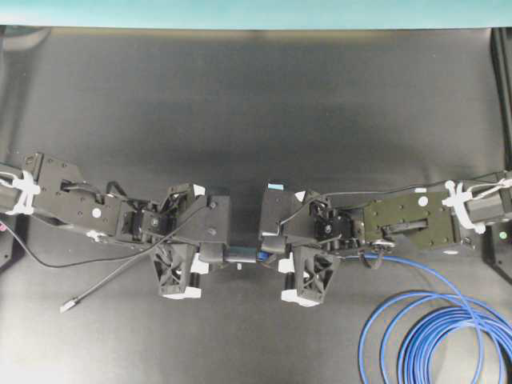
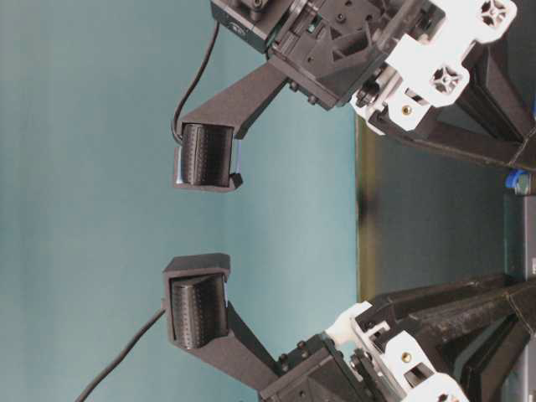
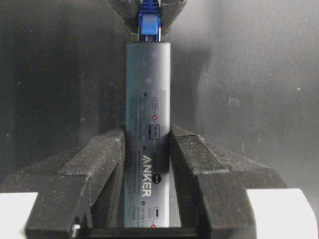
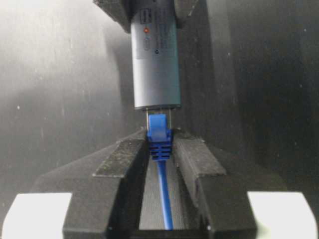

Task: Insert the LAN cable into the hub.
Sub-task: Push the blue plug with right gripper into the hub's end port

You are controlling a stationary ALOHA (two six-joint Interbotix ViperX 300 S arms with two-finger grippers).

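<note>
The hub (image 3: 148,99), a slim dark-grey bar with white lettering, is held lengthwise above the table by my left gripper (image 3: 148,144), which is shut on its sides. My right gripper (image 4: 160,144) is shut on the blue boot of the LAN cable's plug (image 4: 159,134). The plug's clear tip meets the end face of the hub (image 4: 156,69); how deep it sits I cannot tell. From overhead, the left gripper (image 1: 214,254) and the right gripper (image 1: 277,256) face each other at mid-table, with the hub (image 1: 237,256) and the plug (image 1: 260,257) between them.
The LAN cable (image 1: 432,328) trails from the right gripper into loose blue loops at the front right. The hub's thin grey tail cord ends in a small silver plug (image 1: 70,304) at the front left. The dark table (image 1: 256,104) stretches behind both arms.
</note>
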